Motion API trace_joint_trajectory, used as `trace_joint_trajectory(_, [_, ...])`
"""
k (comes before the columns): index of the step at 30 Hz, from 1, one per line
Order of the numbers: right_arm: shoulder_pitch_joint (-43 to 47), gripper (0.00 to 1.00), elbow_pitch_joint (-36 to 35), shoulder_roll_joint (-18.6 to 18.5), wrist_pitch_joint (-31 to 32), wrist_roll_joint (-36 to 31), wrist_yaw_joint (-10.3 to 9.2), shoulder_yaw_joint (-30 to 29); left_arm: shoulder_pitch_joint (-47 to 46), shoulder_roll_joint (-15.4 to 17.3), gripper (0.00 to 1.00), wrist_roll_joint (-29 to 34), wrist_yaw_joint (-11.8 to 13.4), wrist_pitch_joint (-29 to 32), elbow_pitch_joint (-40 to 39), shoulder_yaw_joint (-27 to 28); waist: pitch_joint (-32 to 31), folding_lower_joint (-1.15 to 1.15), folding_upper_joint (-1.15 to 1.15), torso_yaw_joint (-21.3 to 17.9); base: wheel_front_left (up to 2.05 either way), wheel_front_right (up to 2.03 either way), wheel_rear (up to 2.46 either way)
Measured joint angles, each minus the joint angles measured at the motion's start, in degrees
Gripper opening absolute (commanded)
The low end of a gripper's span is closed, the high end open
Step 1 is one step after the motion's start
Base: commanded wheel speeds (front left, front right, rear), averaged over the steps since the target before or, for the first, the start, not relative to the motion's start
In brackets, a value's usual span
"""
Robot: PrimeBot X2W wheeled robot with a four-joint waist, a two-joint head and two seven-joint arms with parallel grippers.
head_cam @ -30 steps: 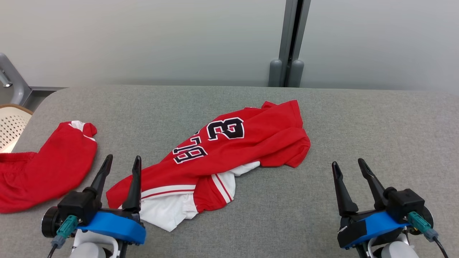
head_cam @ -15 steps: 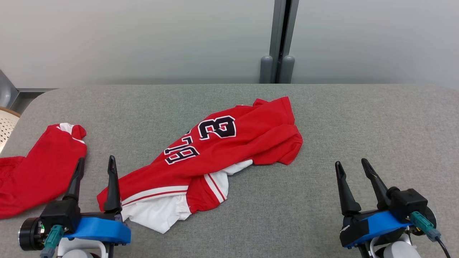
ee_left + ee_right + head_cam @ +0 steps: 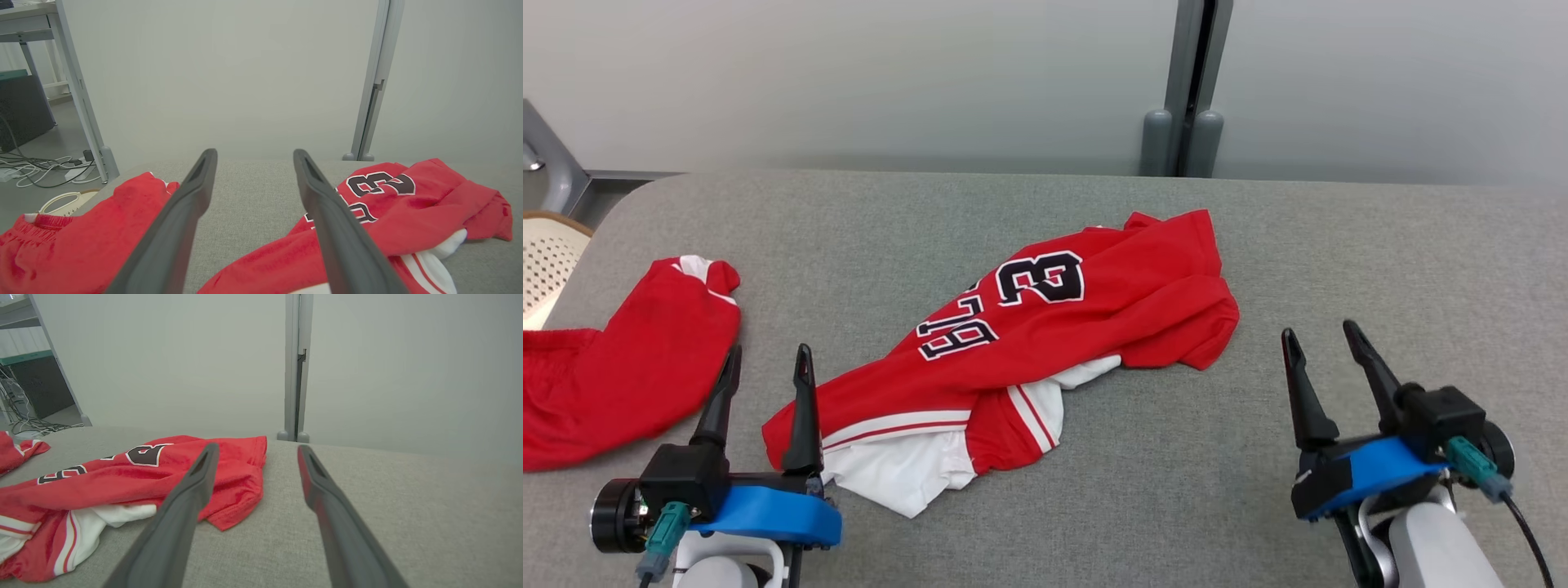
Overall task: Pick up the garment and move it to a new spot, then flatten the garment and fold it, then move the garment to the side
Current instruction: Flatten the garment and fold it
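Observation:
The garment [image 3: 1045,343] is a crumpled red jersey with dark numbers and white trim, lying mid-table; it also shows in the left wrist view [image 3: 408,212] and the right wrist view [image 3: 122,477]. My left gripper [image 3: 769,351] stands open at the jersey's near-left corner, its right finger [image 3: 327,212] over the red hem, nothing between its fingers. My right gripper [image 3: 1317,330] is open over bare table, a short way right of the jersey's right edge, with its left finger [image 3: 184,506] nearer the cloth.
A second red garment [image 3: 629,367] lies at the table's left edge, just left of my left gripper. The grey padded table [image 3: 1339,245] has bare room at right and back. A cream basket [image 3: 547,278] sits off the left edge. A grey post [image 3: 1192,122] stands behind.
The head view has swung left and back, shifting the whole picture. My left gripper has drifted slightly left against the jersey's corner. Both grippers stay open and the jersey lies as before.

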Motion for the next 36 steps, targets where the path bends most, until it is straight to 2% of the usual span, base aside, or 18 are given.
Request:
trace_joint_trajectory(7, [-9.2,1.0,3.9,-1.0,0.0,-2.9,0.0,0.8,-1.4,-2.1,1.0,1.1,-1.7,0.0,0.7,0.4,2.0,0.0,0.0,2.5,0.0,0.0,0.0])
trace_joint_trajectory(14, [-16.2,1.0,13.3,-3.1,0.0,-3.3,0.0,1.0,-3.0,-3.7,1.0,1.7,-2.7,0.0,1.1,0.5,4.3,0.0,0.0,4.9,0.0,0.0,0.0])
trace_joint_trajectory(21, [-19.5,1.0,25.1,-5.7,0.0,-3.5,0.0,-0.1,-4.8,-4.8,1.0,2.0,-3.5,0.0,1.4,0.1,6.8,0.0,0.0,7.3,0.0,0.0,0.0])
trace_joint_trajectory(36, [-25.5,1.0,39.6,-6.3,-0.1,-0.2,0.0,1.5,-7.7,-6.0,1.0,2.1,-4.3,0.0,2.7,-0.8,10.3,0.01,0.0,10.8,0.0,0.0,0.0])
